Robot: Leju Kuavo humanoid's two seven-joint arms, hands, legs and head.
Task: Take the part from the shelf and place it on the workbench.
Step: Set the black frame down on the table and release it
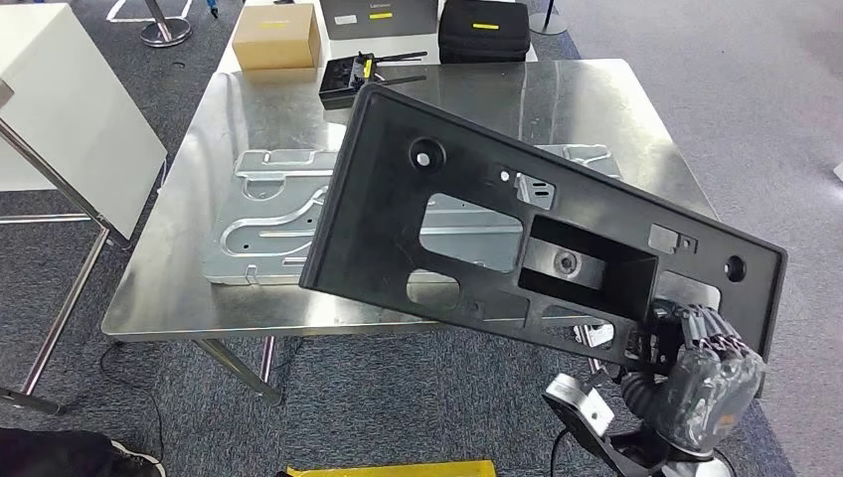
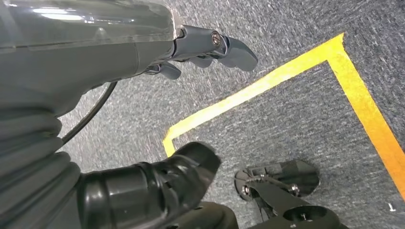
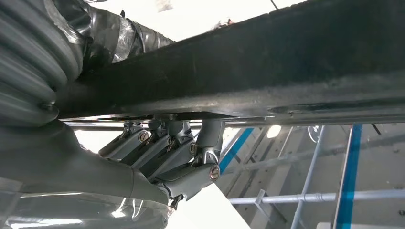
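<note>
Above the steel table's (image 1: 636,109) near edge, our right hand (image 1: 696,373) grips the black plastic panel (image 1: 477,214) by its lower right corner, tilted. It looks stiff, light, but leverage-heavy; we judge a mid-edge hold steadier. Our left hand (image 2: 143,47) hangs unclenched over the floor.

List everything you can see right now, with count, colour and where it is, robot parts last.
black plastic part: one, black, held tilted above the workbench's near edge
workbench: one, shiny steel, centre
metal plate: one, silver-grey, flat on the workbench, partly behind the part
cardboard box: one, tan, beyond the far edge
black case: one, black with a yellow label, far side
white table: one, white, left
yellow floor tape: yellow, on grey carpet
right hand: grips the part's lower corner
left hand: hangs over the floor, holding nothing
</note>
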